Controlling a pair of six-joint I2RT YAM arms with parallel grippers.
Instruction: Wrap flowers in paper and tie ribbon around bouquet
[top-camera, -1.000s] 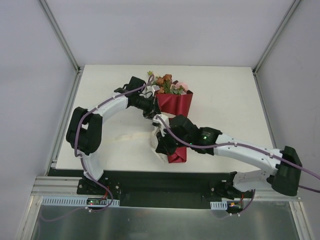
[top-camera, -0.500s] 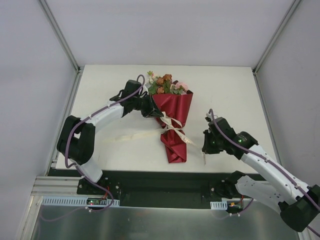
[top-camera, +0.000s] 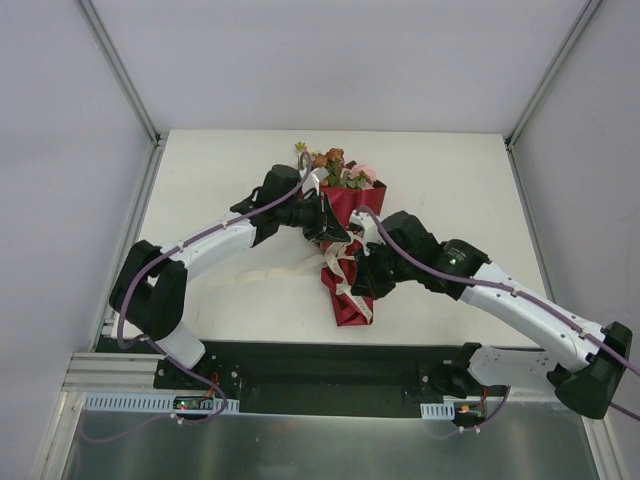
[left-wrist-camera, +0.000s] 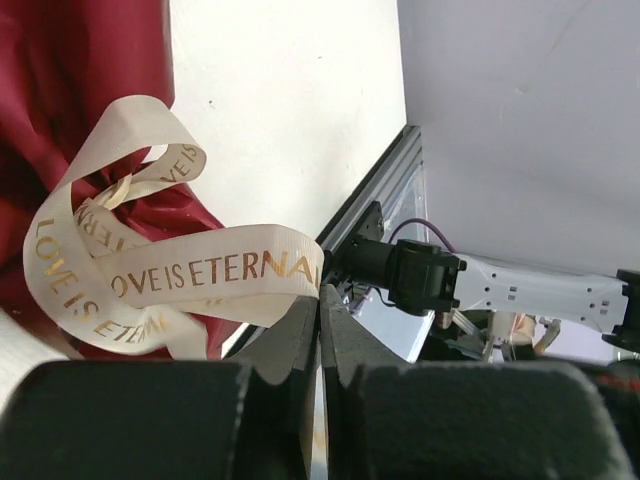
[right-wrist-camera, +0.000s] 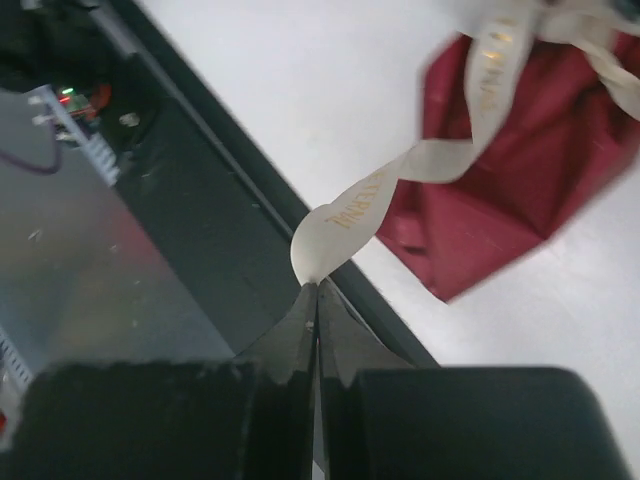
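Mid-knot, the left gripper (left-wrist-camera: 320, 298) and right gripper (right-wrist-camera: 317, 290) each stood clamped on the ribbon (left-wrist-camera: 200, 275) round the bouquet (top-camera: 354, 200), with the right gripper's release looking due next.

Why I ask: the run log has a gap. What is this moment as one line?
stage: ribbon tie | left tool: shut on ribbon | right tool: shut on ribbon | bouquet: wrapped, lying on table

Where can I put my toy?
Bare table lies right of the bouquet up to the far right edge, and at the far left corner. The middle is crowded: the left arm and right arm meet at the ribbon.
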